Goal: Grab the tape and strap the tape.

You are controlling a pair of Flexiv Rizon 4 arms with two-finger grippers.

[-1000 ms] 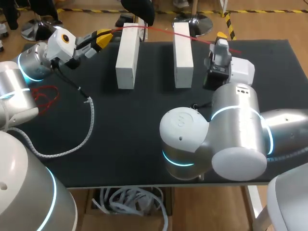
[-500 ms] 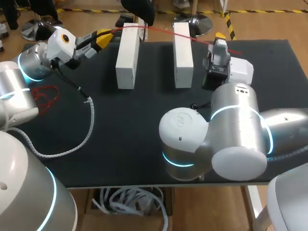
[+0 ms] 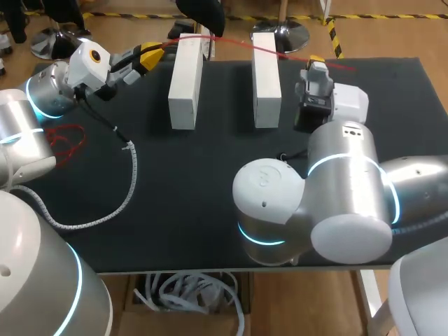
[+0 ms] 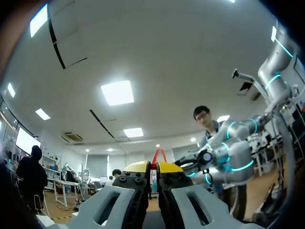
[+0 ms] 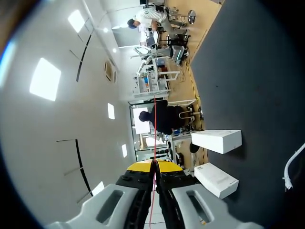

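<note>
Since the earlier frames, the right gripper has shifted slightly inward along the far side of the table. The tape between the two arms now runs in a slightly more bowed line.

Location of the tape: a thin red strip spans the far part of the table. It passes over the far ends of both white blocks, which stand side by side and apart. A short free end projects beyond the right gripper toward the far right corner.

Gripper state: the left gripper, near the far left corner, is pinched closed on one end of the tape. Its wrist view shows a small red loop standing out from between the yellow tips. The right gripper is likewise closed narrow on the strip, which runs straight out ahead from between its fingers.

Handling assessment: the tape appears very light, thin and limp, and holds a line only under tension. It would likely slip or twist if the pinch loosened, and excess pull might stretch or snap it. The best hold is flat across its width, near each end, as at present.
</note>
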